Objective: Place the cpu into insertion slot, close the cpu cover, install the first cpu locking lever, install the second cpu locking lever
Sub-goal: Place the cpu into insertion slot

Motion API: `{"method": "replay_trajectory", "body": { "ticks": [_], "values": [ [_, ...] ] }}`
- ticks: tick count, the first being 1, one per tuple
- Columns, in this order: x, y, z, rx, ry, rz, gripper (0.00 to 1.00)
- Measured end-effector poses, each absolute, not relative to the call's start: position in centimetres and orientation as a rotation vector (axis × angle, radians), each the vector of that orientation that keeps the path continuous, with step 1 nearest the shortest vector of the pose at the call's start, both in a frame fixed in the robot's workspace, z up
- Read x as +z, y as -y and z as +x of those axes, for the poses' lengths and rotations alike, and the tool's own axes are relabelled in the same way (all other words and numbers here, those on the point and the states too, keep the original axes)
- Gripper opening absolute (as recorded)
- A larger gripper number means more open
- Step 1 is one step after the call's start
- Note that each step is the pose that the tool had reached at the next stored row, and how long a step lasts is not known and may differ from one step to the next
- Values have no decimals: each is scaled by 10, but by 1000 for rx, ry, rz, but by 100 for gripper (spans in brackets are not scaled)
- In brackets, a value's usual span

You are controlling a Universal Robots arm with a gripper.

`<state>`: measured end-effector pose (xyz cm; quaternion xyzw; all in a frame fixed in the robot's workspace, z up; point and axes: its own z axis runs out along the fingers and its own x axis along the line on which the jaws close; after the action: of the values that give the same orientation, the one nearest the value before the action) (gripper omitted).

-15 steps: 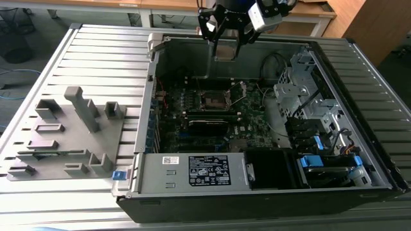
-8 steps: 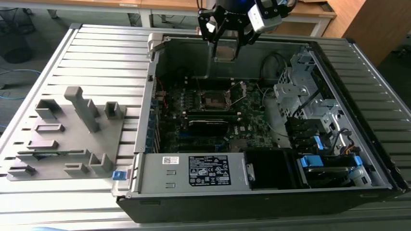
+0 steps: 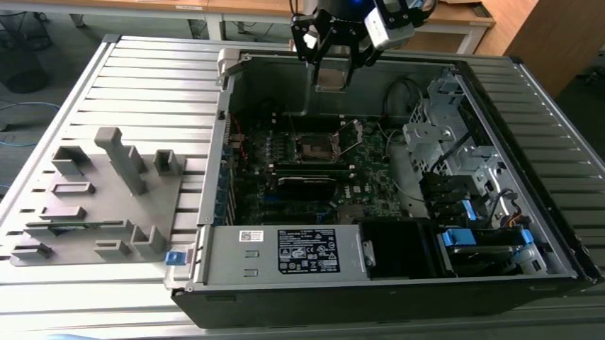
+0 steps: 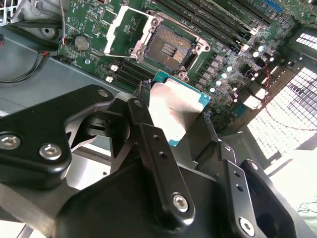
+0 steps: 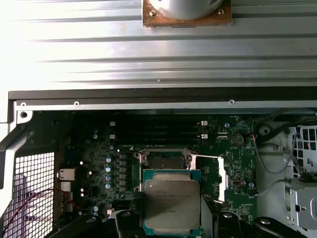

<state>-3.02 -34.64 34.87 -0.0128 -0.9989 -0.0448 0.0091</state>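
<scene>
Exterior view: the open black computer case [image 3: 378, 306] holds a green motherboard [image 3: 372, 164], its small square metal-rimmed insertion slot [image 3: 315, 146] bare. The black gripper [image 3: 332, 76] hangs high over the case's far wall. Second wrist view: jaws clamped on the flat silver-topped cpu [image 4: 176, 111]; the thin silver cpu cover [image 4: 120, 30] looks flipped open. First wrist view: the cpu is above the slot, not seated.

My gripper [image 4: 176, 121] has matt black metal fingers [image 4: 153, 148] with bright screw heads. The chip [image 5: 172, 206] I hold has a dull, brushed silver lid and a glossy green rim. The socket [image 4: 168, 49] is dark inside a shiny metal rim, and its cover frame [image 4: 116, 27] is bright bare metal. The case [image 3: 215, 205] is plain grey sheet metal. The table [image 3: 142, 78] is ribbed satin metal, and the rack [image 3: 104, 205] is matt grey plastic.
</scene>
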Motion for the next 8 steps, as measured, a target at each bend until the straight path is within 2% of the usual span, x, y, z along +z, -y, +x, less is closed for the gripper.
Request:
{"method": "replay_trajectory", "body": {
  "ticks": [8],
  "values": [
    [348,346,-30,-140,3120,-40,54]
  ]
}}
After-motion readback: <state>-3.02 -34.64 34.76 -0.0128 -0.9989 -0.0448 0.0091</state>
